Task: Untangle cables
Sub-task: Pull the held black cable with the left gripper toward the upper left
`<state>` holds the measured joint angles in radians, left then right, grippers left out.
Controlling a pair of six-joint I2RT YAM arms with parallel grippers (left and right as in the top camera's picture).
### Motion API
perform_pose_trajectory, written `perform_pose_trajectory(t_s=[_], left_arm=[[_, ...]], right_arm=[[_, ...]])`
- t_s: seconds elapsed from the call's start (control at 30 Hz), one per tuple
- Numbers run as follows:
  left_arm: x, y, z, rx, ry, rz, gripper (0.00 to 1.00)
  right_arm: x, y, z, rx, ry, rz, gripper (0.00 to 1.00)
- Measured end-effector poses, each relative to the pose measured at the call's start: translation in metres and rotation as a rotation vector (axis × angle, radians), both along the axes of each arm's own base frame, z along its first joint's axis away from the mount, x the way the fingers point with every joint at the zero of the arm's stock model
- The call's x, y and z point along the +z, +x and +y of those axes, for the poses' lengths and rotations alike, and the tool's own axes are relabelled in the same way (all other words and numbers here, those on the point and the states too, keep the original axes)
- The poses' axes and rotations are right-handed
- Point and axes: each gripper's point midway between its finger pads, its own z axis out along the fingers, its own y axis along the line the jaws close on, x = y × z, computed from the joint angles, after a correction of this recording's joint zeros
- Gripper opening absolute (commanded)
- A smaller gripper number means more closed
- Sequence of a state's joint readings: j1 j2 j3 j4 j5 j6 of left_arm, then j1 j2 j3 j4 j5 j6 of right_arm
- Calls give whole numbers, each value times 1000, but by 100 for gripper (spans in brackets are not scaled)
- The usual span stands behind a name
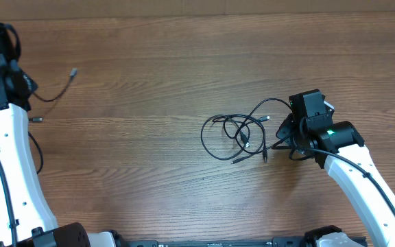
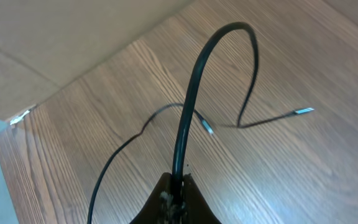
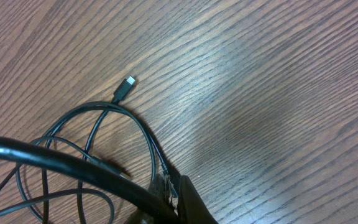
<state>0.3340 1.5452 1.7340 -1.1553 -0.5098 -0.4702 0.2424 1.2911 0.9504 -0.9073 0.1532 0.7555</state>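
Left arm (image 1: 5, 158) stretching along left edge of worktop (image 1: 156, 55), wrist hanging over far corner. Left gripper (image 2: 178, 194) jaws pressing together on loose cable (image 2: 188, 106), cable arching upward, its silver-tipped ends lying on wood. Right arm (image 1: 365, 178) reaching in from near right. Right gripper (image 3: 169, 186) jaws pinching strand of tangled cables (image 1: 242, 134) lying mid-worktop.

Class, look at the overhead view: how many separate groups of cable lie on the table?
2: one loose cable at the far left, and one tangle right of centre. More cable may be hidden from view.
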Motion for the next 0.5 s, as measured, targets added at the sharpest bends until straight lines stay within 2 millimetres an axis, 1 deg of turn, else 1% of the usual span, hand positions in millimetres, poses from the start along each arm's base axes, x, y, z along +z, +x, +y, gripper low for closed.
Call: perform_pose_trajectory(t_s=[0.13, 0.23, 0.27, 0.3, 0.33, 0.37, 0.4, 0.43, 0.5], left_arm=[[1, -8, 15, 77, -10, -36, 4], [1, -12, 20, 111, -17, -52, 4], [1, -12, 20, 118, -20, -56, 10], [1, -12, 20, 121, -21, -58, 22], [1, -12, 20, 122, -24, -58, 36], [0, -13, 20, 122, -26, -54, 45], [-1, -14, 19, 125, -32, -52, 59], [-2, -15, 18, 126, -37, -50, 63], [-4, -16, 16, 126, -53, -46, 64]], right_arm=[[0, 0, 0, 1, 0, 0, 4], [0, 0, 0, 0, 0, 0, 4], [0, 0, 0, 0, -1, 1, 4], [0, 0, 0, 0, 0, 0, 4], [0, 0, 0, 0, 0, 1, 4], [0, 0, 0, 0, 0, 0, 4], [0, 0, 0, 1, -1, 1, 4], [0, 0, 0, 1, -1, 1, 4], [0, 0, 0, 0, 0, 1, 4]])
